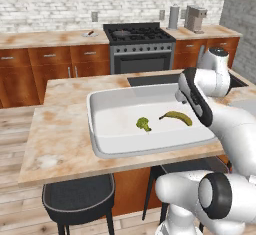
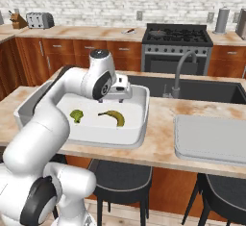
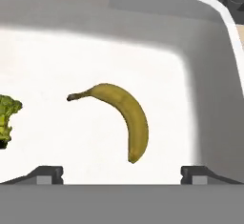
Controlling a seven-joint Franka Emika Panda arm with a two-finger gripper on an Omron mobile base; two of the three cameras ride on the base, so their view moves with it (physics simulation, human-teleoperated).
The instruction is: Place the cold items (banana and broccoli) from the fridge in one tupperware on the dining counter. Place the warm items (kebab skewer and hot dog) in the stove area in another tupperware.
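Observation:
A large white tupperware (image 1: 100,129) (image 2: 139,119) rests on the dining counter. Inside it lie a yellow banana (image 1: 177,117) (image 2: 114,117) (image 3: 125,118) and, to its left, a green broccoli (image 1: 143,124) (image 2: 76,116) (image 3: 7,118), a short way apart. My gripper (image 2: 120,93) (image 3: 121,173) hangs open well above the tupperware's floor near the banana, with nothing between its fingers. A second, empty grey tupperware (image 2: 211,138) sits further right on the same counter. A small item (image 1: 90,33) (image 2: 129,30) lies on the back counter left of the stove, too small to identify.
A dark sink (image 2: 202,89) with a curved faucet (image 2: 180,71) is set into the counter behind the tupperwares. The stove (image 1: 137,34) (image 2: 178,33) stands at the back wall. Black stools (image 1: 77,196) (image 2: 120,177) stand under the counter's front edge.

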